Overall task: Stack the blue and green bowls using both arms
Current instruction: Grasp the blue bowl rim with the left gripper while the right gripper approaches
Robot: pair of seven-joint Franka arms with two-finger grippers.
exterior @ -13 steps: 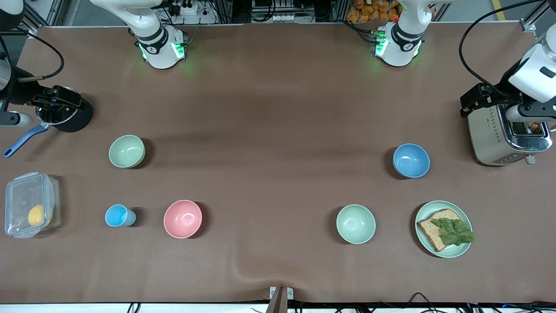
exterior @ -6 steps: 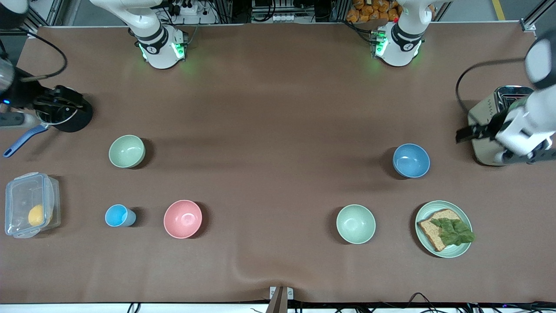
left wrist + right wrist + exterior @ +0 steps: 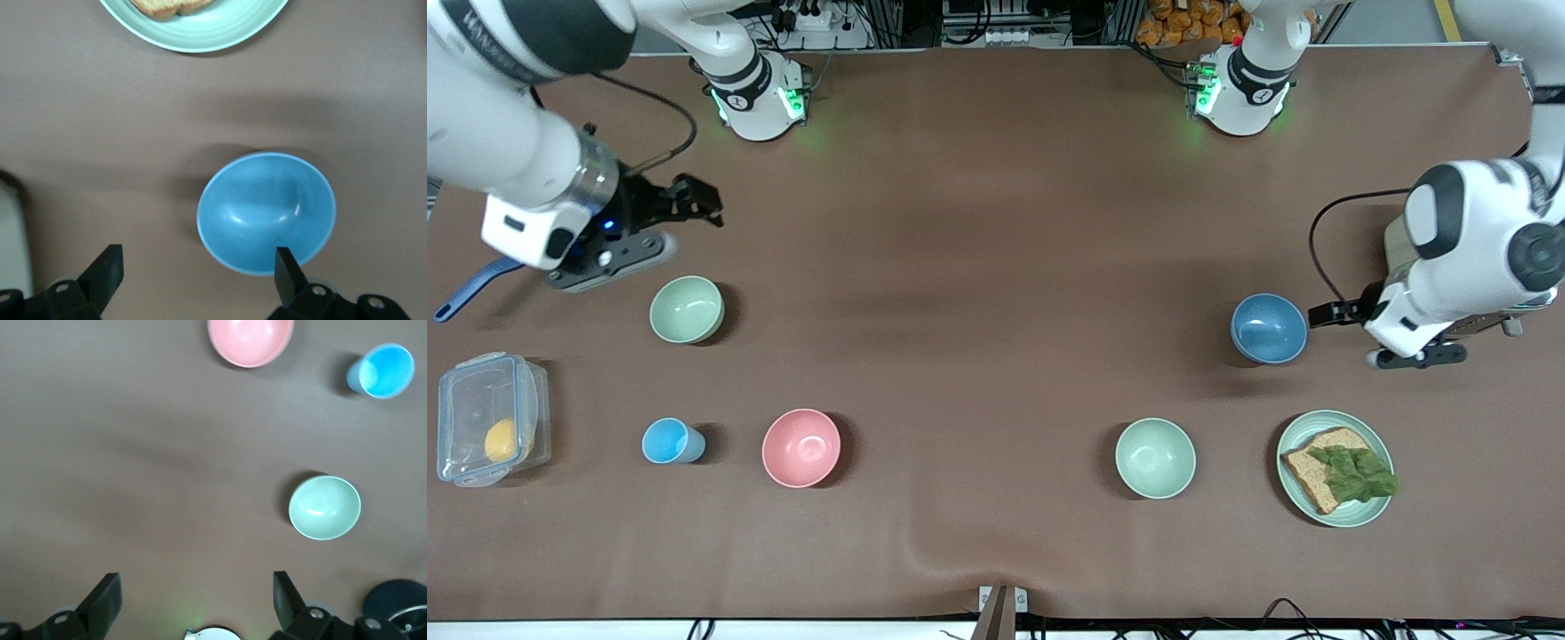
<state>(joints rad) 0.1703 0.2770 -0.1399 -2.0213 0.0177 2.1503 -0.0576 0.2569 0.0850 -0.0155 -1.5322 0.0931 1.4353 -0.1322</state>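
Front view, four bowls: blue bowl [image 3: 1268, 328], green bowl [image 3: 687, 308], one pink, one mint

Left claw [image 3: 1325, 313] swung from the toaster to beside the blue bowl [image 3: 1268, 328], right claw [image 3: 694, 200] moved in near the green bowl [image 3: 686, 308]

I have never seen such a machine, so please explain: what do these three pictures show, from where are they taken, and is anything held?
Two white robot arms work at a brown table. One picture looks down from a high camera; two come from cameras on the wrists. The left gripper, open, hangs by the round matte blue bowl. The right gripper, open, hangs near the sage green bowl. Nothing is held. Also there: a pink bowl and a plate with bread.
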